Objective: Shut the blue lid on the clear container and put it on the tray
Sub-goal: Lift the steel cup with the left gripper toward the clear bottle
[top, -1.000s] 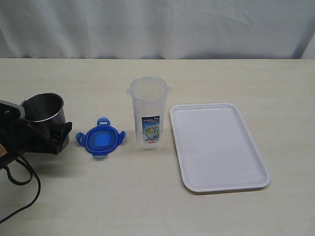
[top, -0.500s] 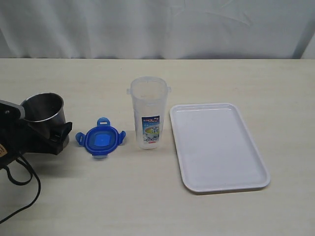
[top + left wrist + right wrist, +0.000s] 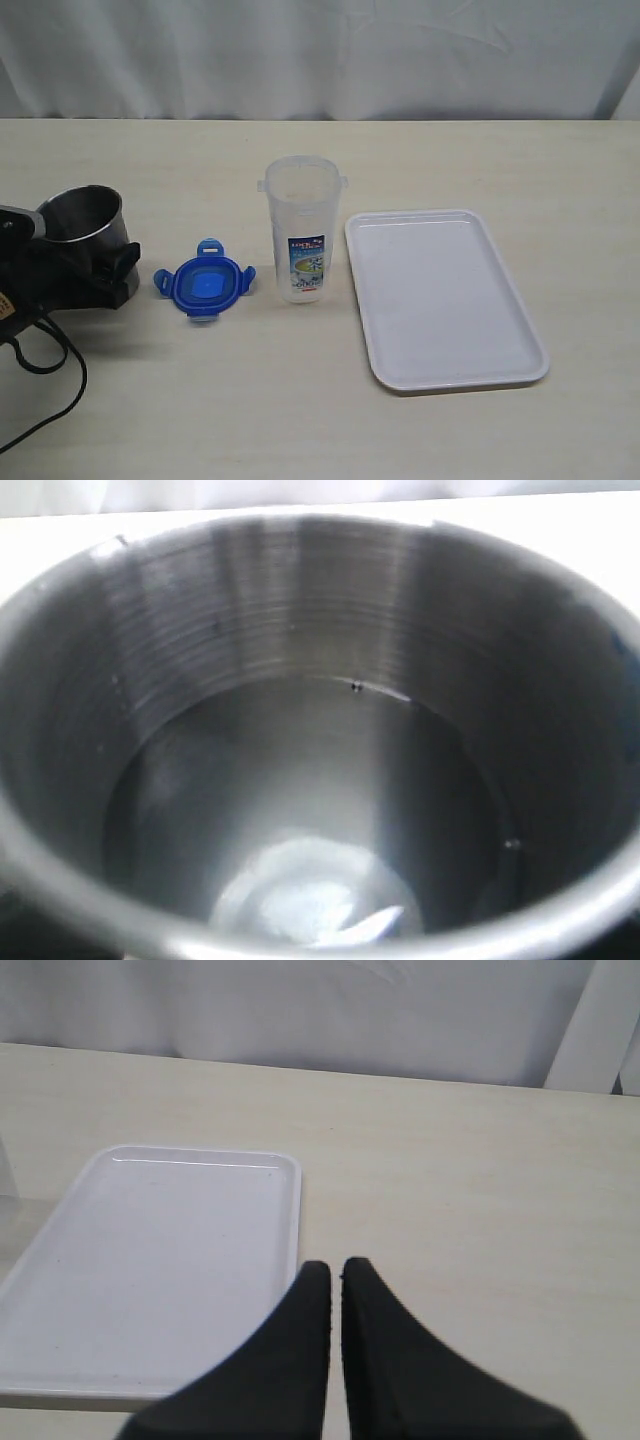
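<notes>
The blue lid [image 3: 204,287] lies flat on the table, just left of the clear container [image 3: 303,225], which stands upright and open-topped. The white tray [image 3: 440,300] lies right of the container and has nothing on it. At the far left my left gripper [image 3: 95,268] has its black fingers [image 3: 125,262] against the sides of a steel cup [image 3: 82,215], well left of the lid. The cup's inside [image 3: 320,730] fills the left wrist view. My right gripper [image 3: 335,1265] is shut on nothing, above the table beside the tray's [image 3: 160,1260] edge.
A black cable [image 3: 50,390] loops over the table at the front left, below the left arm. A white curtain [image 3: 320,55] hangs behind the table's far edge.
The left gripper's fingers have closed in on the steel cup, and the cup has shifted slightly left. The lid, container and tray have not moved.
</notes>
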